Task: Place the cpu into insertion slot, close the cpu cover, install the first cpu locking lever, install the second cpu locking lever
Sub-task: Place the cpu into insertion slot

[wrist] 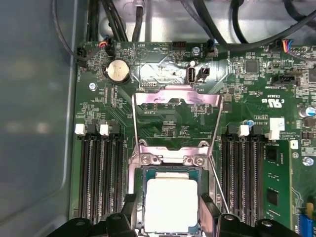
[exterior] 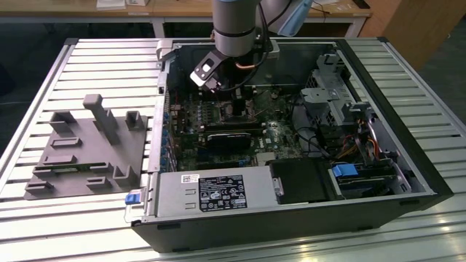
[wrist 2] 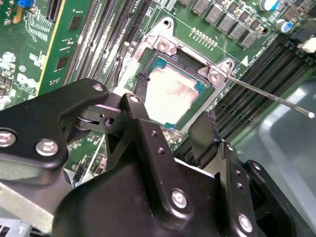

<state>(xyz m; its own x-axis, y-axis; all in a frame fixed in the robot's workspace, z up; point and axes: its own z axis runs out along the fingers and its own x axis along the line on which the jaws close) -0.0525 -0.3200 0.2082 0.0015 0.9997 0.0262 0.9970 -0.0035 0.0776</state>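
The cpu (wrist: 172,205) lies flat in the insertion slot (wrist: 170,171), pale metal top up, straight beneath the gripper (wrist: 169,211). The gripper's two black fingers (wrist: 123,219) are spread wide, one to each side of the socket, clear of the chip rather than pinching it. Whether the fingertips touch the socket's frame I cannot tell from either wrist view. The first wrist view gives what the second does not: the cpu cover (wrist: 177,98) is swung up and open, hinged at the socket edge away from the gripper, with the board showing through its window. Farther from the gripper than the cover sits a round coin battery (wrist: 118,70). The second wrist view, looking across the gripper's body, shows more clearly a thin wire lever (wrist 2: 269,97) reaching out from the socket's corner past one finger and over the black memory slots (wrist 2: 276,59). In the first wrist view that lever is just a fine line beside the finger, and the socket's edge nearest the gripper is cut off. In the exterior view the gripper (exterior: 238,109) is down inside the open computer case (exterior: 291,224), its body hiding chip and socket alike. A silver power supply (exterior: 211,194) sits inside the case, away from the gripper. Outside the case, well apart from the gripper, a grey fixture (exterior: 87,147) stands on the slatted table (exterior: 43,229).
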